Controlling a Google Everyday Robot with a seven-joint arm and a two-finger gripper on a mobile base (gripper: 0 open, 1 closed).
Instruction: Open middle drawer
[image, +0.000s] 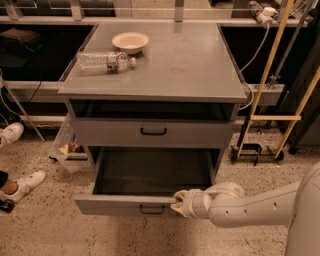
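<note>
The middle drawer (125, 204) is a wide, shallow grey metal drawer, pulled well out of the grey cabinet (150, 75). Its dark inside is empty and its small black bar handle (152, 209) faces me. My gripper (180, 202) is at the top edge of the drawer's front panel, just right of the handle, at the end of my white arm (250, 205) reaching in from the right. The taller top drawer (153, 132) above is closed. The lowest drawer is hidden beneath the open one.
A clear plastic bottle (105, 62) lies on the cabinet top beside a white bowl (130, 42). Yellow poles and a wheeled stand (257, 150) are at the right. White shoes (22, 182) and a bag of clutter (67, 145) are at the left on the speckled floor.
</note>
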